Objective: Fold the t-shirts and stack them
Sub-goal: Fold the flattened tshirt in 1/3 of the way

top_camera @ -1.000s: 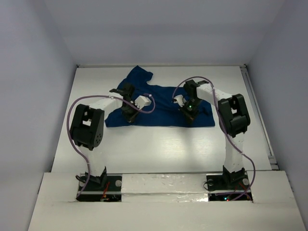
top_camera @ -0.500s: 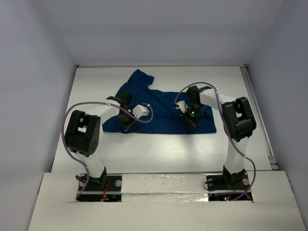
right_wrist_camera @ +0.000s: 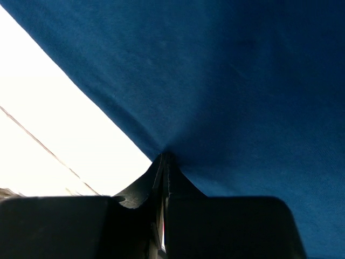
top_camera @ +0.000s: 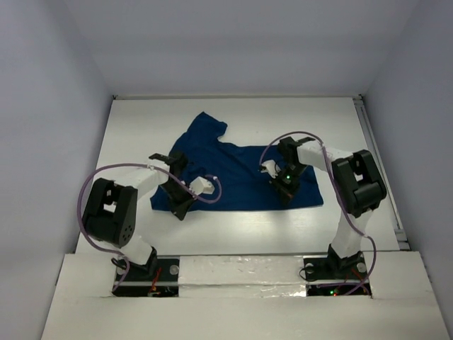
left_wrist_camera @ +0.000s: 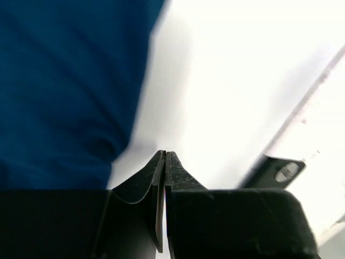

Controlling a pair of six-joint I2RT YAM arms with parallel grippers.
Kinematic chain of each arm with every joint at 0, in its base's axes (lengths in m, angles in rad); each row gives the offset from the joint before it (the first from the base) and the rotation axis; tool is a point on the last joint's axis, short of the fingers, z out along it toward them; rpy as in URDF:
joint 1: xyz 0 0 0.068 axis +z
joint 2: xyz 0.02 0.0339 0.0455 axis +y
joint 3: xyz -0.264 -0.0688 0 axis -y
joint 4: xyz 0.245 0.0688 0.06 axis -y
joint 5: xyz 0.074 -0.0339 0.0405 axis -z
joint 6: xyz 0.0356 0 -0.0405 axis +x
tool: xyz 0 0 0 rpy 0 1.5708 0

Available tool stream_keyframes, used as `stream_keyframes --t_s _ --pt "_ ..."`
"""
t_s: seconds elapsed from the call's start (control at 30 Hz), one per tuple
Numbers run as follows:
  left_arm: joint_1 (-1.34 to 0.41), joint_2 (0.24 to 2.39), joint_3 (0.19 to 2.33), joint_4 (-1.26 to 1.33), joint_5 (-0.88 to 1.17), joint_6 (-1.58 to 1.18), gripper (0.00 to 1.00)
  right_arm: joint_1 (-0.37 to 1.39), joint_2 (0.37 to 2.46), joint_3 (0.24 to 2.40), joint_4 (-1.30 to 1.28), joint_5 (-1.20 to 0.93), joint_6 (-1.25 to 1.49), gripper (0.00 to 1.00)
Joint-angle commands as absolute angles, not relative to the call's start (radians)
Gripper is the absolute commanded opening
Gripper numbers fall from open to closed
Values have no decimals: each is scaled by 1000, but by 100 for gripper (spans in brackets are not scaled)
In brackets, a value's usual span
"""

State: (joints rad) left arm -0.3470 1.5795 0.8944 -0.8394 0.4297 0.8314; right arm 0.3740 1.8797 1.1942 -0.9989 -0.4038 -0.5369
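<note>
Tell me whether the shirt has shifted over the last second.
Yes. The shirt slid toward the near side: its far tip now lies farther from the table's far edge than before.

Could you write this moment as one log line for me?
left gripper: shut, beside t-shirt edge | right gripper: shut on t-shirt | t-shirt: lying folded in half on table

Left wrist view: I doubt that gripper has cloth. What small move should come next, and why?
Probably open the left gripper and shift it onto the t-shirt edge to re-grip. Its fingers are shut, but only white table shows past their tips, the cloth lying beside them. The right gripper is shut on the t-shirt.
</note>
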Motion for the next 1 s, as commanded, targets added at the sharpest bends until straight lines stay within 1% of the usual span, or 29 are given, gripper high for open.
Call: stream_keyframes --t_s 0.0,0.13,0.17,0.2,0.23,0.33,0.4,0.5,0.67,0.83,0.97 --pt "-348 1493 870 -966 500 879 0 414 1867 1193 -1037 -361 -598 0" --pt "-348 1388 914 -950 477 839 0 426 1777 1244 -1026 -305 -580 0" --pt "-348 1356 939 -953 477 821 0 426 1717 1262 -1026 -307 -578 0" --pt "-348 1345 971 -960 482 816 0 426 1692 1284 -1023 -304 -572 0" --pt "-348 1339 1041 -966 498 804 0 426 1671 1304 -1005 -278 -549 4" --pt "-348 1336 1147 -915 499 737 0 426 1649 1377 -974 -192 -503 4" --pt "-348 1361 1170 -814 482 697 0 417 1670 1413 -933 -155 -471 0" --pt "-348 1446 1169 -692 433 631 0 417 1748 1443 -911 -104 -440 0" --pt "-348 1627 1152 -614 454 572 0 417 1830 1422 -907 -129 -430 0" --pt "-348 1706 1108 -532 414 543 0 417 1856 1371 -880 -129 -416 0" --pt "-348 1746 1088 -532 408 538 0 417 1893 1347 -899 -158 -420 0"
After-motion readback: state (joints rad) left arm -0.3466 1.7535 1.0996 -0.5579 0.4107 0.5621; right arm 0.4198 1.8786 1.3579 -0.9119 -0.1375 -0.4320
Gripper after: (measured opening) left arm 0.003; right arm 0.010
